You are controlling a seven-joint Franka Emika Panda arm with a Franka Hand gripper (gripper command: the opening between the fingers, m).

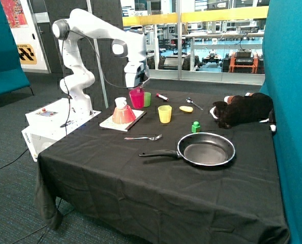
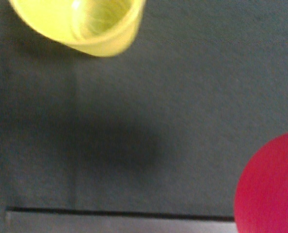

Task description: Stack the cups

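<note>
My gripper is shut on the rim of the magenta-pink cup and holds it at the back of the table, right beside the green cup. The yellow cup stands upright on the black cloth, a little nearer the frying pan. In the wrist view the magenta-pink cup fills one corner close to the camera, and the yellow cup shows open-side up. The green cup is out of the wrist view, as are my fingers.
A salmon-pink cone with a white top sits on a white board next to the cups. A fork, frying pan, small green block, yellow piece, spoon, marker and plush toy lie around.
</note>
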